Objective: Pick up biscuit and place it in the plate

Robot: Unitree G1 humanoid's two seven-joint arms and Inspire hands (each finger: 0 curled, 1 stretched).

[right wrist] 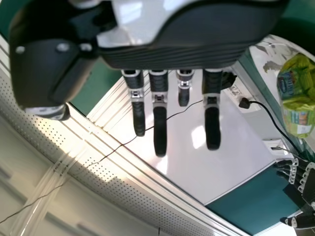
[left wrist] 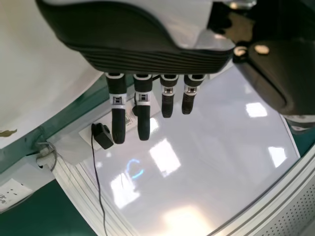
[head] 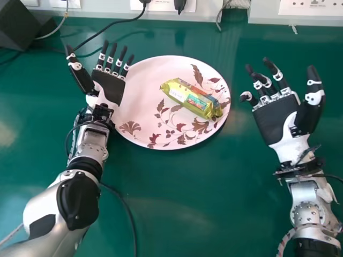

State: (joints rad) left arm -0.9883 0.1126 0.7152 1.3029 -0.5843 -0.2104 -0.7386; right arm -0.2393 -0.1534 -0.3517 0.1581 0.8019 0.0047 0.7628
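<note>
There's the biscuit [head: 192, 98] on the plate [head: 140, 110], upper centre, slanting down rightward, its lower end towards the open right hand [head: 276, 119]; left hand [head: 110, 87], open too, sits upper left!

Plate [head: 140, 83]: pinkish, floral print, on green table [head: 177, 214]
Biscuit [head: 188, 98]: 1 yellow-green pack, slanted on plate, right of centre
Left hand [head: 110, 85]: palm up, at plate's left rim, fingers straight
Right hand [head: 276, 120]: palm up, apart, right of plate, fingers relaxed
Black box [head: 19, 24]: far left corner
</note>
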